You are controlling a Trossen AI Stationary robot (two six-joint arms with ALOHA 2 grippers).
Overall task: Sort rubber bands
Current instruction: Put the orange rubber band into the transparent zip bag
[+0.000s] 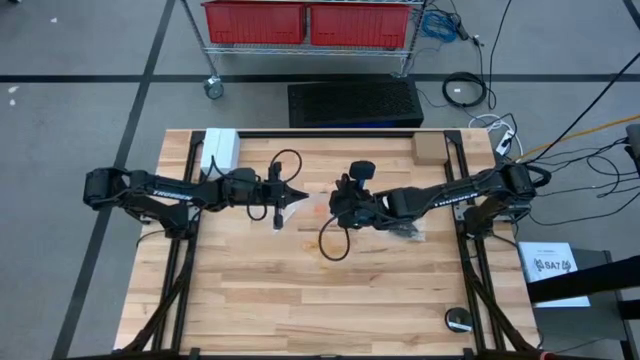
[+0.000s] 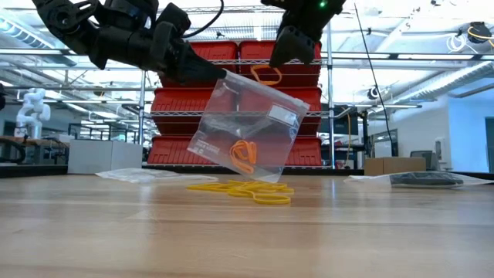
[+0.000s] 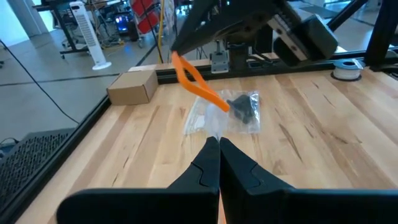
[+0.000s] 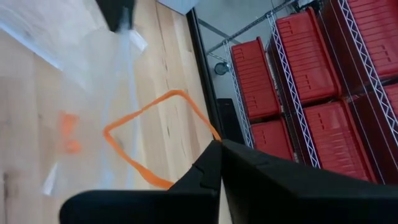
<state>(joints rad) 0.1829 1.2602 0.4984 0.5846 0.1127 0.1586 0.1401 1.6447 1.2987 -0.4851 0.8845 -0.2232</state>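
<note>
An orange rubber band point(image 4: 158, 140), a thin loop pulled into a rough square, hangs from the right claw point(image 4: 217, 144), whose fingers are clamped together on it, in the air above the middle of the pale wooden worktop point(image 1: 300, 290). In the low view the same band point(image 2: 266, 75) dangles just over the open mouth of a clear plastic zip bag point(image 2: 247, 127). The left claw point(image 3: 219, 144) is pinched shut on that bag's upper corner, holding it tilted above the worktop. More orange rubber bands point(image 2: 244, 154) lie bunched in the bag's lower part. A white label point(image 2: 282, 116) on the bag is too small to read. Beneath the bag, a loose heap of yellow rubber bands point(image 2: 247, 190) rests on the worktop. Farther off in the left wrist view lies a second clear bag holding black bands point(image 3: 244, 109), and beyond it a small brown cardboard box point(image 3: 134, 86). Red plastic bins point(image 2: 266, 54) fill a wire shelf behind. A white sheet point(image 1: 552, 264) beside the worktop bears writing that cannot be read.
</note>
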